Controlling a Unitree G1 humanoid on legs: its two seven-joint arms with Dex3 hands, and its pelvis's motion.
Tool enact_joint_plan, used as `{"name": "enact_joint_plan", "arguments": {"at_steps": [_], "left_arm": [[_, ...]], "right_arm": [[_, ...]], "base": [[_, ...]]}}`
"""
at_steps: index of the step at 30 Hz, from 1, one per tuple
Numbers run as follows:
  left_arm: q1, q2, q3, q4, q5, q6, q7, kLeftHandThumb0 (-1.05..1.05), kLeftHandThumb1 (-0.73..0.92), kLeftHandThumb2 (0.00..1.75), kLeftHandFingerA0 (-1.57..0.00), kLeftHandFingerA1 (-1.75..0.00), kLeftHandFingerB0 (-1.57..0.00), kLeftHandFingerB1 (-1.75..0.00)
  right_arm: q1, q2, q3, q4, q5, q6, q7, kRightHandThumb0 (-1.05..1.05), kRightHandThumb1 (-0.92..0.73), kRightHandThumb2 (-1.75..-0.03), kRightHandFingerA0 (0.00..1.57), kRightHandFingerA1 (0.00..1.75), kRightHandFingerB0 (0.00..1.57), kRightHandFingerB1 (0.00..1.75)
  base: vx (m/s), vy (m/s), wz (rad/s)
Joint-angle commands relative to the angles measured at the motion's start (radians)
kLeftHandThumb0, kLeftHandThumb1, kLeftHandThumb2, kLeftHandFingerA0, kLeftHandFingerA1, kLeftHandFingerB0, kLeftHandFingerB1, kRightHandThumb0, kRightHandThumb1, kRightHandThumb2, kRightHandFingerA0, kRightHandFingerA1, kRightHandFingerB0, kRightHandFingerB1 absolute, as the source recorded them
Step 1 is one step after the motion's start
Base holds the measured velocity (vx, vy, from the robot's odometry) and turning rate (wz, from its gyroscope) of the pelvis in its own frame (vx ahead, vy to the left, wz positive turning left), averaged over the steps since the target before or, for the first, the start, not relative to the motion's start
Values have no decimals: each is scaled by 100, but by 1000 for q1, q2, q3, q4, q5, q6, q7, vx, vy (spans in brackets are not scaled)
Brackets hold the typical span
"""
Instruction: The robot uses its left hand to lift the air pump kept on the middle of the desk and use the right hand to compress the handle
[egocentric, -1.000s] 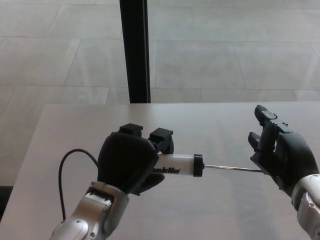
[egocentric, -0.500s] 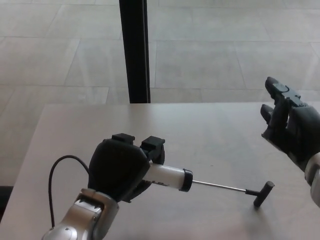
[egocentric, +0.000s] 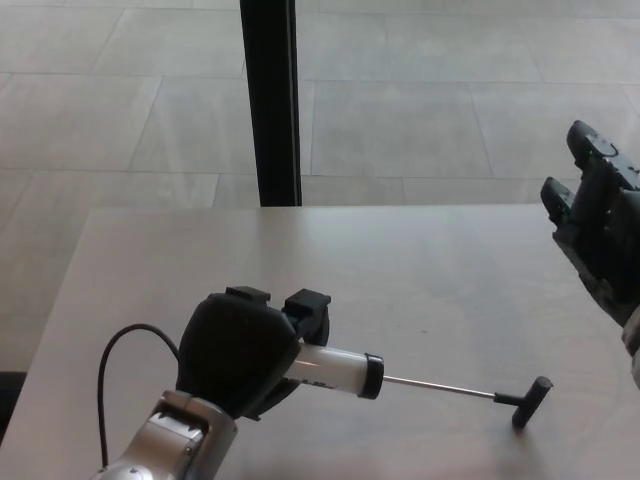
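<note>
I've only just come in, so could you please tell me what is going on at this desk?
The robot's left hand is wrapped around the white barrel of a small air pump, holding it low over the desk. The pump's rod is drawn out, with the black T-handle at its far end. The right hand is open and raised off to the side, well clear of the handle, so nothing is pressing on it now.

The left hand (egocentric: 240, 355) covers the near end of the pump (egocentric: 340, 372), so its fingers' hold on the barrel is hidden, the left forearm runs off the bottom edge, and the right hand (egocentric: 603, 235), well beyond the handle (egocentric: 527, 400), is cut by the right edge.
</note>
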Motion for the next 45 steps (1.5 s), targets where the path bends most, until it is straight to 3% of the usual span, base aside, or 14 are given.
{"name": "enact_joint_plan", "arguments": {"at_steps": [1, 2, 3, 4, 5, 7, 8, 9, 10, 11, 12, 28, 31, 45], "left_arm": [[3, 7, 33, -37, -26, 34, -97, -9, 51, 113, -90, -175, -75, -144], [3, 9, 38, -36, -29, 28, -95, -8, 49, 115, -90, -175, -76, -143], [4, 9, 43, -32, -32, 15, -81, -6, 46, 118, -91, -175, -79, -145], [5, 8, 47, -35, -32, 28, -101, -8, 50, 114, -91, -175, -74, -149], [6, 5, 52, -37, -35, 30, -104, -7, 47, 116, -93, -175, -77, -147], [9, 1, 60, -37, -40, 21, -95, -7, 47, 116, -93, -175, -77, -147], [19, -14, 87, -37, -80, 1, -66, -6, 46, 123, -94, -175, -80, -151], [20, -31, 102, -33, -101, -8, -45, -9, 47, 121, -132, -150, -105, -130], [19, -74, 138, -27, -145, -27, -7, -7, 47, 122, -132, -151, -105, -130], [19, -82, 146, -31, -147, -22, -9, -4, 47, 129, -103, -175, -85, -149], [17, -97, 162, -35, -153, -18, -6, -2, 45, 133, -103, -175, -86, -150], [32, -257, 333, -55, -298, -13, -2, -6, 40, 142, -98, -175, -81, -169], [49, -249, 313, -55, -276, -17, -7, -3, 41, 138, -101, -175, -91, -159], [47, -186, 242, -24, -222, -38, 29, -7, 45, 134, -99, -175, -89, -155]], "right_arm": [[79, -26, -19, 10, 4, -35, 4, -92, -92, -95, 0, 0, 0, 0], [89, -30, -21, 11, 8, -37, 10, -92, -92, -93, 0, 0, 0, 0], [99, -34, -25, 8, 12, -35, 14, -103, -92, -130, 0, 20, 0, 0], [107, -38, -28, 12, 12, -34, 13, -94, -92, -101, 0, 0, 0, 0], [111, -39, -31, 13, 12, -35, 11, -100, -92, -129, 0, 20, 0, 1], [115, -39, -33, 12, 12, -37, 7, -100, -92, -129, 0, 20, 0, 1], [122, -40, -32, 23, 8, -48, 9, -94, -92, -88, 0, 0, 0, 3], [128, -44, -31, 25, 7, -50, 13, -101, -90, -129, 0, 20, 0, 1], [146, -50, -28, 24, 6, -56, 21, -91, -92, -98, 0, 0, 0, 4], [150, -48, -26, 25, 6, -56, 19, -90, -92, -97, 0, 0, 0, 7], [156, -45, -23, 28, 5, -56, 16, -95, -90, -130, 0, 22, 0, 6], [201, 18, 24, 29, 3, -71, -12, -103, -91, -132, 0, 15, 0, 0], [182, 10, 30, 29, 4, -49, -12, -103, -90, -131, 0, 15, 0, 0], [69, -131, 60, 32, -26, -20, 29, -104, -92, -133, 0, 13, 0, 0]], "base": [[0, 0, 0], [0, 0, 0], [0, 0, 0], [0, 0, 0], [0, 0, 0], [0, 0, 0], [0, 0, 0], [0, 0, 0], [0, 0, 0], [0, 0, 0], [0, 0, 0], [0, 0, 0], [0, 0, 0], [0, 0, 0]]}}
